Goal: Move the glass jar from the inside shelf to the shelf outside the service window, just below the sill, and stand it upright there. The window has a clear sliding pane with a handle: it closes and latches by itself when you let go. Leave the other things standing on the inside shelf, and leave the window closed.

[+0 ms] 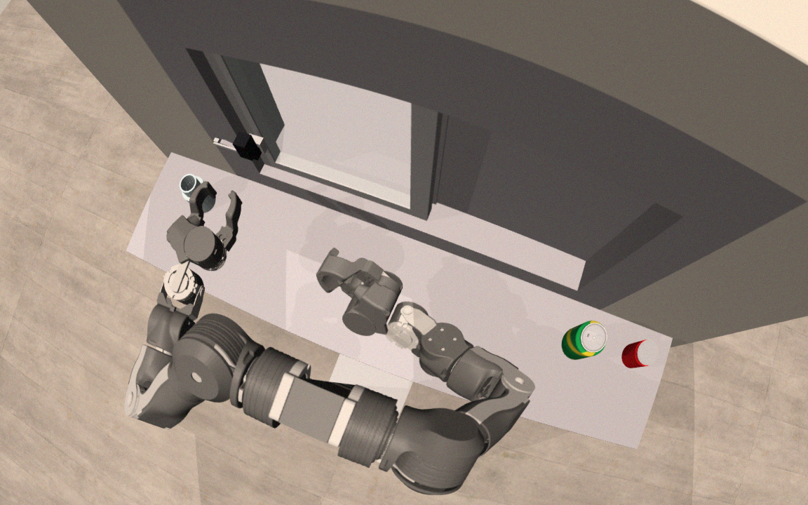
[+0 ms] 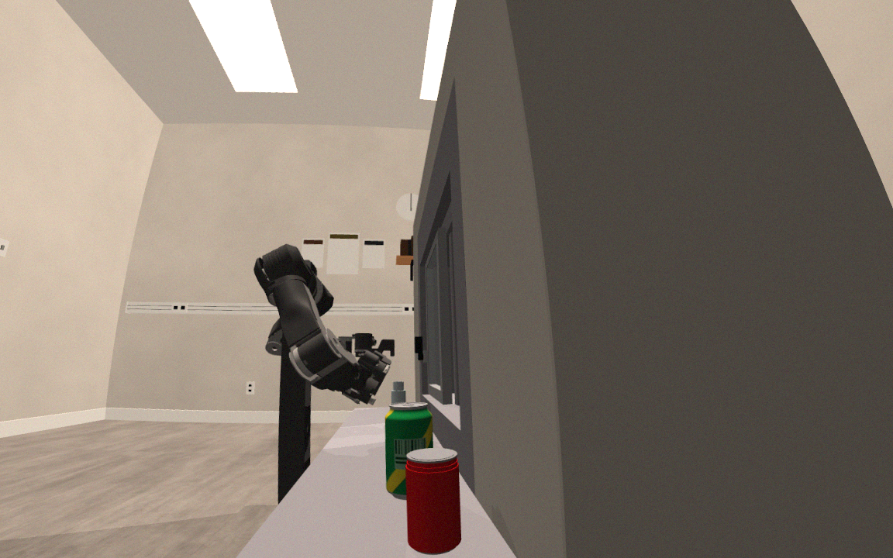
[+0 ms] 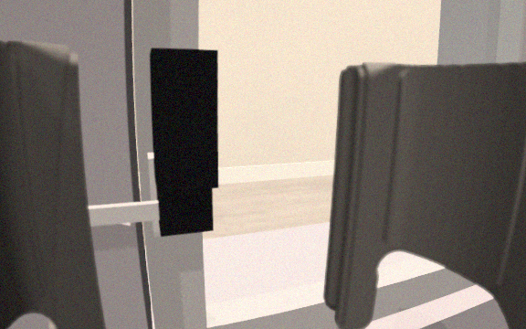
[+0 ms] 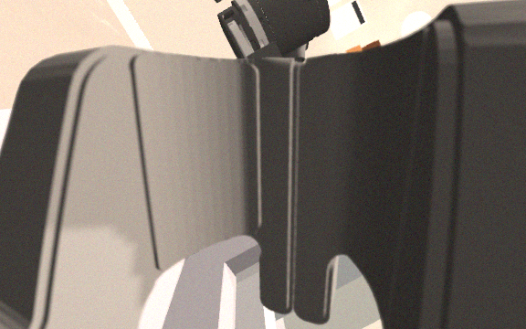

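Note:
A blue-grey glass container with a narrower neck, apparently the glass jar [image 1: 189,183] [image 2: 398,395], stands upright at the far left end of the inside shelf [image 1: 250,276] [image 2: 339,485]. My left gripper [image 1: 219,189] [image 3: 210,183] is open and empty; in the top view one finger partly overlaps the jar's outline. The black handle [image 1: 245,145] [image 3: 183,132] of the sliding pane stands beyond its fingertips, with a white latch bar [image 3: 123,212] beside it. The pane appears closed. My right gripper [image 1: 326,274] [image 4: 292,183] is shut and empty, above the middle of the shelf. The outside shelf cannot be made out.
A green and yellow can [image 1: 576,341] [image 2: 408,437] and a red can [image 1: 633,354] [image 2: 432,506] stand upright near the shelf's right end. The dark window wall [image 1: 520,125] rises behind the shelf. A pale sill [image 1: 507,241] runs along the window. Part of the other arm [image 4: 290,23] shows in the right wrist view.

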`<state>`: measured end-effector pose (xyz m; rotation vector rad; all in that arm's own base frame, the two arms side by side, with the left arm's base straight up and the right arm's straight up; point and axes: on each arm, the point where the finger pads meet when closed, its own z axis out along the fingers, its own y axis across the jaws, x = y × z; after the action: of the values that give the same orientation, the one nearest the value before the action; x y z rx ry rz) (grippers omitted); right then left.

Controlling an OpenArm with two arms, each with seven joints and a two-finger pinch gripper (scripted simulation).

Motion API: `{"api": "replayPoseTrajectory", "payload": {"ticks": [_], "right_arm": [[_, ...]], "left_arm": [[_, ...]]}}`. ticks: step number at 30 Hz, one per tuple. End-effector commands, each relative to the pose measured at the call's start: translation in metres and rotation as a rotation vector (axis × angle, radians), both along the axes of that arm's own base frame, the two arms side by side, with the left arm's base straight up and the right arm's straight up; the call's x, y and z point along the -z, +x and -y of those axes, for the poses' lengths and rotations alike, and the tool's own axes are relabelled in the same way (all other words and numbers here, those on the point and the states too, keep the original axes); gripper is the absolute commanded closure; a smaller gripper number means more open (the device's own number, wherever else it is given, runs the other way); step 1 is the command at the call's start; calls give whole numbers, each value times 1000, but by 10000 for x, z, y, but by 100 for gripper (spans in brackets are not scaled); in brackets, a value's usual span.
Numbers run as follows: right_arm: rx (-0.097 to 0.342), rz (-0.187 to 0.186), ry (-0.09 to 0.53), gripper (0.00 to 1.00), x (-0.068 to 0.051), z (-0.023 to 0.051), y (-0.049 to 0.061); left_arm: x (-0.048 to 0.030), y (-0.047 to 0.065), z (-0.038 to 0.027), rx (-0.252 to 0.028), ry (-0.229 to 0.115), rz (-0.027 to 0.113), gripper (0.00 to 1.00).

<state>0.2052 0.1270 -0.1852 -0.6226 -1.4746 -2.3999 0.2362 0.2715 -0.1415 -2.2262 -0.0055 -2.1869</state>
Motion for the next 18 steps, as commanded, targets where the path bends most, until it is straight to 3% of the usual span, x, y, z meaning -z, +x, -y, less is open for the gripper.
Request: {"api": "replayPoseTrajectory", "payload": {"ticks": [1, 4, 7, 11, 16, 18], "right_arm": [[-9, 5, 15, 100, -35, 3, -10], [-3, -16, 30, 100, -48, 14, 13], [14, -80, 72, 100, -81, 51, 81], [52, -217, 165, 100, -134, 138, 232], [113, -440, 314, 100, -156, 296, 478], [113, -440, 314, 100, -156, 296, 478]], "left_arm": [[-10, 1, 1, 1, 1, 3, 70], [-10, 1, 1, 1, 1, 3, 70], [-10, 1, 1, 1, 1, 3, 70], [-10, 1, 1, 1, 1, 3, 70], [-10, 1, 1, 1, 1, 3, 70], [-10, 1, 1, 1, 1, 3, 70]]}}
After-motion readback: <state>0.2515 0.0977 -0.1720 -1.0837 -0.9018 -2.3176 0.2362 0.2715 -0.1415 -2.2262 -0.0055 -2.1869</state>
